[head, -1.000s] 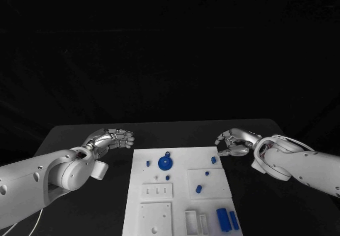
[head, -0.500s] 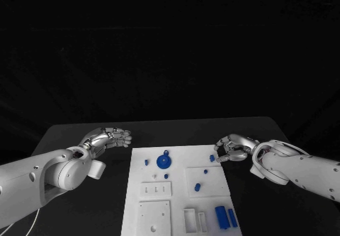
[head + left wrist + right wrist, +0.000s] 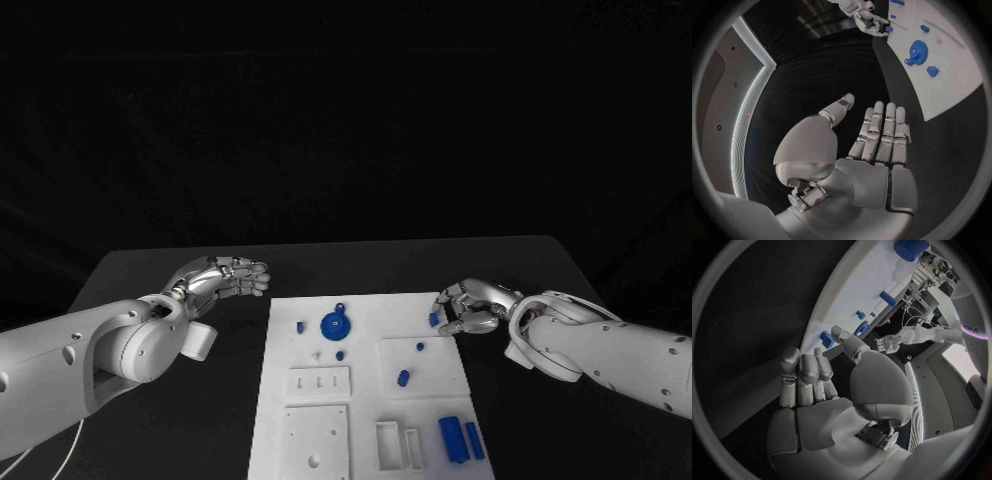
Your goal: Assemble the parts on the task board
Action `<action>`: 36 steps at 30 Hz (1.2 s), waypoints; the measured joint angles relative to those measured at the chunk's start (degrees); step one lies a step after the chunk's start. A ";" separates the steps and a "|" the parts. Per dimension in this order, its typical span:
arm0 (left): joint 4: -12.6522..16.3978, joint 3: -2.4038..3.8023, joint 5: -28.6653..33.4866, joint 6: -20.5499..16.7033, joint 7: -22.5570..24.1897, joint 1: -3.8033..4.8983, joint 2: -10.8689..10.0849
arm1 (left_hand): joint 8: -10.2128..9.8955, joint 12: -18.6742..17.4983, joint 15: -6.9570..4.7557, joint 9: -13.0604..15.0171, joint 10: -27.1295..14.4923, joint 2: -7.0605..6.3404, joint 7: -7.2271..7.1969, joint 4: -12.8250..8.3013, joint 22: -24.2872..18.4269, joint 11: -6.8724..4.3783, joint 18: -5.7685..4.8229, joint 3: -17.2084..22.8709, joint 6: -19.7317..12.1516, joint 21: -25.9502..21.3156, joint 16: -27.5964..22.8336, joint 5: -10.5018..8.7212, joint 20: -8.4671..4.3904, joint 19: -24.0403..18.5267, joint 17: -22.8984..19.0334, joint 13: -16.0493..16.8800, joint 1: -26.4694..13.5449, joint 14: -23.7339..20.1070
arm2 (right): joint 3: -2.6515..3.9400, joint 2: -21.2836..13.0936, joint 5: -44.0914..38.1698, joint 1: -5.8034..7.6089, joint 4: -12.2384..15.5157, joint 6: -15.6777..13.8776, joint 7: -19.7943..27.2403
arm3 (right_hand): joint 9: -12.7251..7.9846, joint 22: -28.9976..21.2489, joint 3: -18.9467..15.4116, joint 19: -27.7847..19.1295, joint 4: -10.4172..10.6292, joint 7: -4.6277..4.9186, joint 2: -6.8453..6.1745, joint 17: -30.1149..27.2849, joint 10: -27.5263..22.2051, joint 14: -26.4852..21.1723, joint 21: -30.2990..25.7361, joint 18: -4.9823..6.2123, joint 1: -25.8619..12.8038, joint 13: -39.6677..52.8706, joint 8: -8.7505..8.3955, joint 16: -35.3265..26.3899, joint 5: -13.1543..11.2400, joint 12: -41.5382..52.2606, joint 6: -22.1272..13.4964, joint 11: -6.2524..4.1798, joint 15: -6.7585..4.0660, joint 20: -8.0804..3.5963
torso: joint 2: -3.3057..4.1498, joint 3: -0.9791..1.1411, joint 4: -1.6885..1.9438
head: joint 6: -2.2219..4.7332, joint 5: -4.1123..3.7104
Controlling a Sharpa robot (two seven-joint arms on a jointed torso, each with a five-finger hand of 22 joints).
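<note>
Task board (image 3: 361, 400): flat white plate, recessed pockets, mid-surface.
Parts: matte blue; round gear (image 3: 336, 325), small peg (image 3: 433, 320) at right edge, paired cylinders (image 3: 460, 440) near front.
Right hand (image 3: 473, 306): silver, fingers curled beside the peg; hold unclear.
Left hand (image 3: 227, 277): fingers extended together, empty, left of board.
Surface (image 3: 159, 275): matte black.

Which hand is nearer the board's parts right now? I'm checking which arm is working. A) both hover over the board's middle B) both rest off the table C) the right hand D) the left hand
C: the right hand sits at the right edge of the board, close beside a small blue part, while the left hand hangs over the dark table, off the board's far left corner.
</note>
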 measured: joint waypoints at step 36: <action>-0.06 0.00 0.01 0.10 -0.04 0.00 -0.11 | 0.00 0.00 0.00 0.00 0.00 0.00 0.00 0.00 0.03 0.00 -0.17 0.00 0.00 0.00 0.00 0.00 0.00 0.00 0.04 0.00 0.00 0.00 | 0.21 2.42 -0.25 -1.33 -1.69 -3.05 0.64 | -0.41 -0.02 5.81 0.11 2.36 0.15 0.47 0.30 0.64 0.01 0.00 0.01 0.08 0.47 0.52 -0.22 -3.04 0.00 1.96 0.19 0.00 0.33 | -0.06 -0.12 0.02 | -0.02 0.42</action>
